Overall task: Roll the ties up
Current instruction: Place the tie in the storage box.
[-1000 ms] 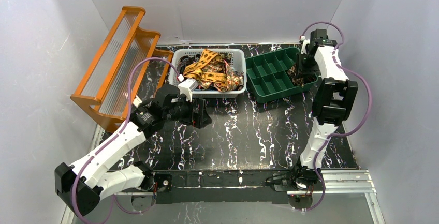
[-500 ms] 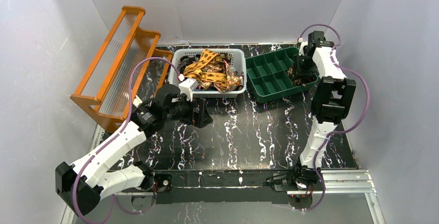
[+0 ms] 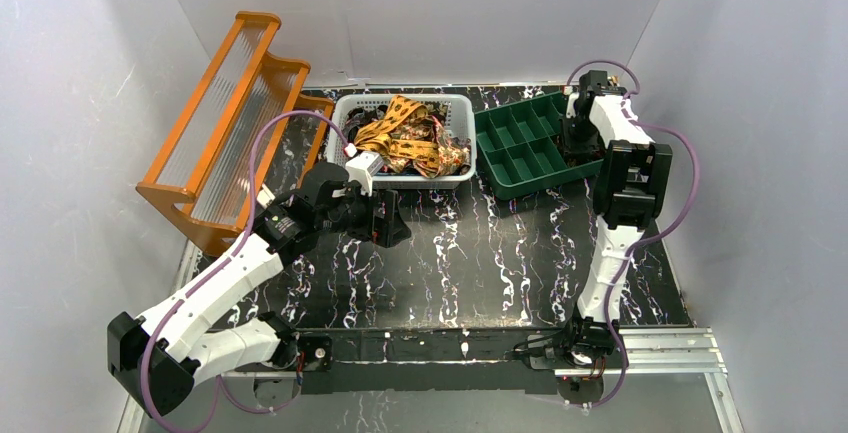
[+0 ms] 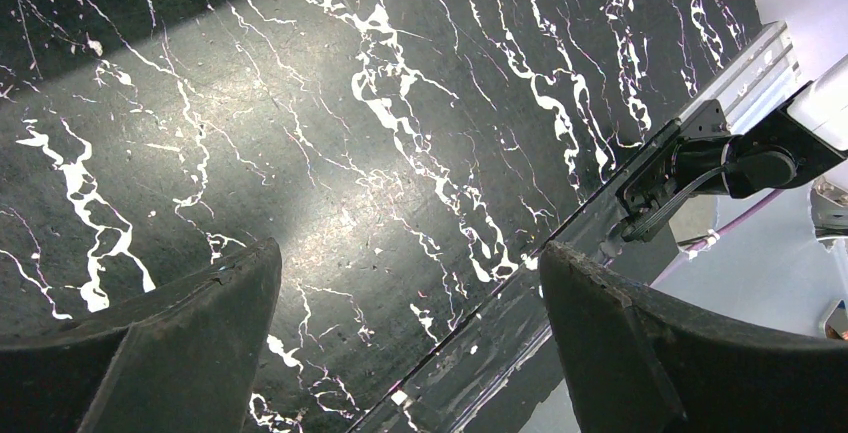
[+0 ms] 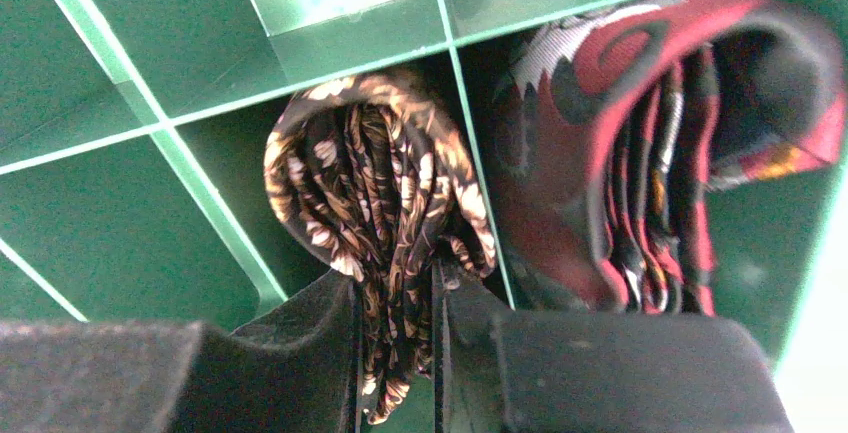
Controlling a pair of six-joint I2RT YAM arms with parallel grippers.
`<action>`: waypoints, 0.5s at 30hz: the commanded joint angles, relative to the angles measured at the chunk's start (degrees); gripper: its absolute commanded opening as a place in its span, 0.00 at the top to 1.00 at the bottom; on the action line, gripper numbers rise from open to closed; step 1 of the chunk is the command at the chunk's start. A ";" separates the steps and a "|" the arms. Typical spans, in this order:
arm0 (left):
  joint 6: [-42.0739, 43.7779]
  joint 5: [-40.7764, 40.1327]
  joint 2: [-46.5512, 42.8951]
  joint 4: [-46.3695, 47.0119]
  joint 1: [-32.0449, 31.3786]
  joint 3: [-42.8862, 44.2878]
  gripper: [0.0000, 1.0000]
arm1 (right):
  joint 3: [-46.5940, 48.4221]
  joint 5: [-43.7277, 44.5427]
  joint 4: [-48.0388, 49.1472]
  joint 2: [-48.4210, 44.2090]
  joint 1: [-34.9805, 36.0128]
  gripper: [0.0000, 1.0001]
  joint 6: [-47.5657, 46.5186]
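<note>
Top view, left arm: we see the left hand [image 3: 392, 225] over the black marbled counter [image 3: 480, 253], just in front of the white basket [image 3: 455, 105].
Top view, ties: a heap of loose ties [image 3: 410, 138], yellow-orange and dark patterned, fills that basket.
Top view, right arm: the right hand [image 3: 573, 140] reaches down into the far right end of the green divided tray [image 3: 520, 148]; from here we cannot make out its grip.
Top view, rack: an orange ribbed rack [image 3: 230, 103] stands at the counter's left edge.
Left wrist, hand: we find the left hand [image 4: 410, 303] spread wide and holding nothing, with only counter [image 4: 300, 103] showing between its fingers [image 4: 170, 353].
Right wrist, hand: we see the right hand [image 5: 395, 313] pinching the near edge of a rolled brown tie [image 5: 380, 153] with tan specks.
Right wrist, tie's place: that roll sits inside one compartment of the green divided tray [image 5: 130, 103], against the divider; a rolled red tie [image 5: 620, 153] fills the next compartment to the right in this view.
</note>
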 commanded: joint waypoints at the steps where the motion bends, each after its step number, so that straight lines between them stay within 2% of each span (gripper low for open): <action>1: 0.88 0.50 -0.12 -0.03 0.18 -0.61 0.02 | 3.08 0.80 0.08 0.66 0.27 0.99 0.74; 7: 0.80 0.75 0.20 -0.02 0.18 -0.33 0.02 | 1.01 1.06 -0.31 -0.32 0.83 0.97 0.95; 12: 0.62 0.85 -0.06 -0.14 0.20 -0.29 0.02 | 2.06 0.51 -0.78 -2.01 0.83 0.80 1.18; 15: 0.40 0.91 -0.24 -0.15 0.18 -0.16 0.02 | 2.17 0.09 -1.07 -3.02 0.81 0.58 1.44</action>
